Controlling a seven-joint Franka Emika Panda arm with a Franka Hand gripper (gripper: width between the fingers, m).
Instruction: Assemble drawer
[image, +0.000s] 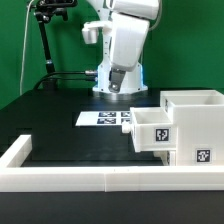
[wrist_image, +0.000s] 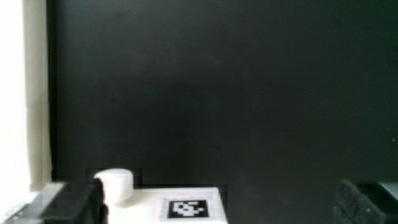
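**Open surface left, drawer at right**

In the exterior view, the black surface (image: 60, 125) lies bare from the left across to the marker board (image: 107, 118). The low wall (image: 70, 180) runs along the near edge. The drawer (image: 185, 125) stands at the right against that wall, one tray (image: 150, 128) jutting leftward. The tool (image: 118, 88) hangs raised behind the board; its fingers (wrist_image: 54, 205) stand wide apart, holding nothing.

Black table (image: 70, 135), marker board (image: 108, 118), drawer (image: 185, 125), seemingly resting

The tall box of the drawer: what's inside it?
One knobbed tray sits partly pushed into the tall box, its front sticking out. Above it, the open top compartment looks empty; the box's deeper interior is hidden by its walls.
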